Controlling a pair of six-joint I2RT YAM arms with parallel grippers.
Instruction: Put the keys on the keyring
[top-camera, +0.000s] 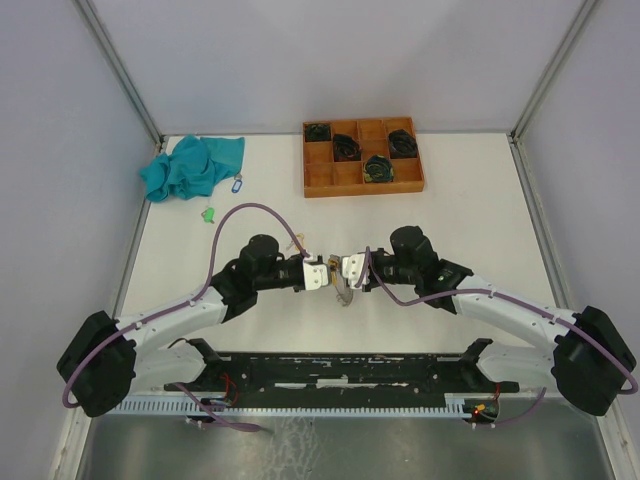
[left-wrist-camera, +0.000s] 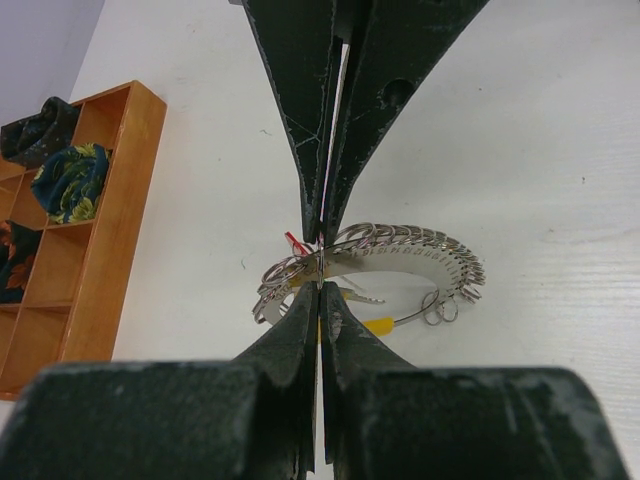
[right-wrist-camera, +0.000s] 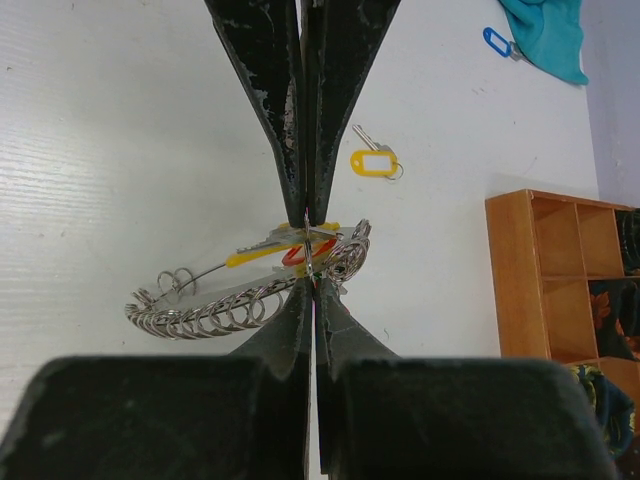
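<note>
Now I see my left claw (top-camera: 318, 272) and right claw (top-camera: 350, 267) both pinched shut on the ring strip (left-wrist-camera: 420, 256), on my side of the tray (top-camera: 363, 188).

Seen from above, the keyring (top-camera: 345, 290) was too small to read, its details indistinguishable. The right wrist view cut the wooden tray (right-wrist-camera: 505, 280) at its right edge and the teal cloth (right-wrist-camera: 545, 30) at the top.

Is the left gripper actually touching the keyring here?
Touching. The left wrist view shows the left gripper with its fingers closed together, pinching the keyring by its metal band right at the tips, with no gap visible.
</note>
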